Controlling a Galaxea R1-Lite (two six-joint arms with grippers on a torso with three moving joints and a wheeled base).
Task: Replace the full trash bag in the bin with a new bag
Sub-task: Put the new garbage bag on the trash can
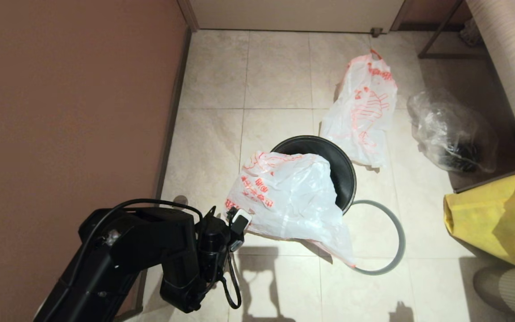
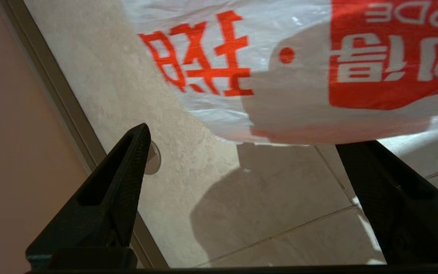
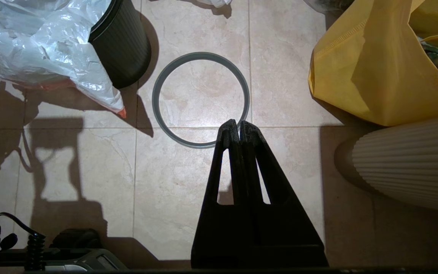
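White new bag (image 1: pixel 284 197) drapes over the bin (image 1: pixel 342 170), hiding most of its mouth from you; left gripper (image 2: pixel 242 148) spread beside it, right gripper (image 3: pixel 238 127) clenched empty above the ring rim (image 3: pixel 202 99).

Thin, crinkled, glossy translucent plastic forms the new bag (image 1: pixel 289 197) draped over the matt black ribbed bin (image 1: pixel 344 172), beside a smooth grey ring rim (image 1: pixel 398 232) on polished stone-look floor tiles (image 1: pixel 280 71).
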